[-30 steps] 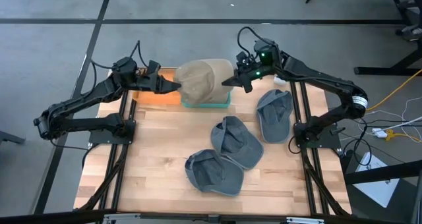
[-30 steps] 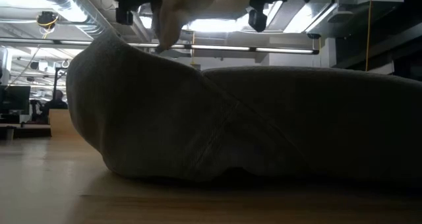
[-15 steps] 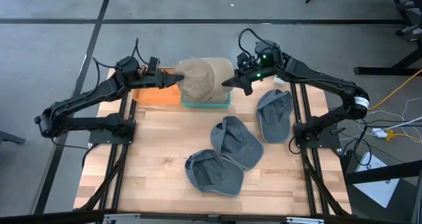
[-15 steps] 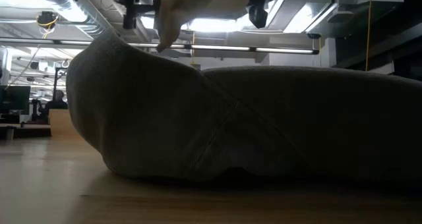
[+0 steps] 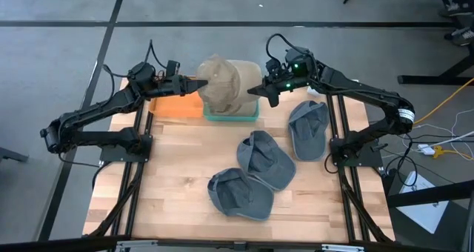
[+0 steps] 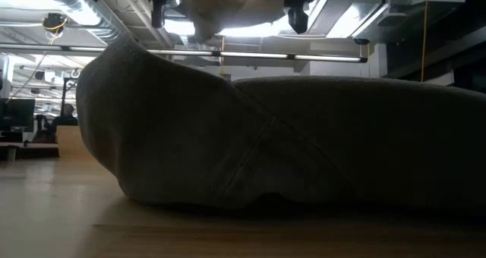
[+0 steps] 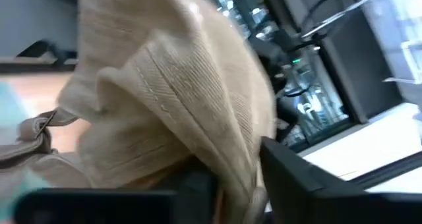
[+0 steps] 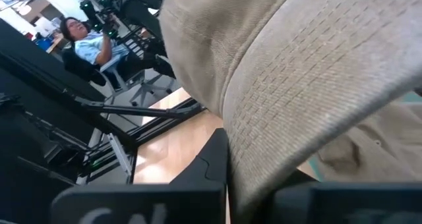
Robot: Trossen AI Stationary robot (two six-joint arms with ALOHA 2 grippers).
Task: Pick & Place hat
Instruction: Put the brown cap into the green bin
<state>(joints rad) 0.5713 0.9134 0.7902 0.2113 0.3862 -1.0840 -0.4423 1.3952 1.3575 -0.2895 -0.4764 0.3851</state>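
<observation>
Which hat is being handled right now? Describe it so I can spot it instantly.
At the table's far edge, above the teal tray, hangs the tan hat, held between the left tool and right tool. The other three hats are grey and lie flat.

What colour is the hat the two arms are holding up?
Tan, or beige, hat; clearest in the high view.

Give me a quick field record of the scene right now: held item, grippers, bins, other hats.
held item: tan hat, between the two grippers above the teal bin
left gripper: closing on the hat's left edge
right gripper: shut on its right edge
orange bin: left of the teal one
other hats: three grey hats on the wooden table
</observation>
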